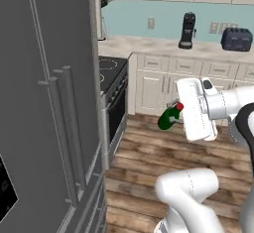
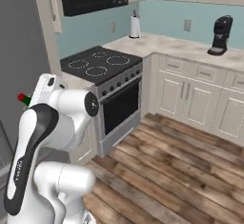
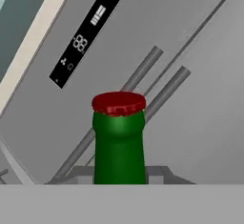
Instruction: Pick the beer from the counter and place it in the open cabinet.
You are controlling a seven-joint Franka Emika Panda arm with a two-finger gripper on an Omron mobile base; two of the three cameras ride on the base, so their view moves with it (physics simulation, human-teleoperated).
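1. The gripper (image 3: 119, 180) is clenched on the beer (image 1: 169, 117), finger tips on either side of the green neck in the hand view.
2. The red cap points away from the hand; in the left base view the bottle sticks out to the left of the white hand, tilted, in the air above the wooden floor (image 1: 149, 152).
3. The beer is off the counter (image 1: 149, 46), which lies well behind it.
4. The grey fridge (image 3: 181, 51) with its two bar handles faces the bottle in the hand view.
5. In the right base view the cap (image 2: 21, 97) peeks out left of the arm, in front of the grey fridge.
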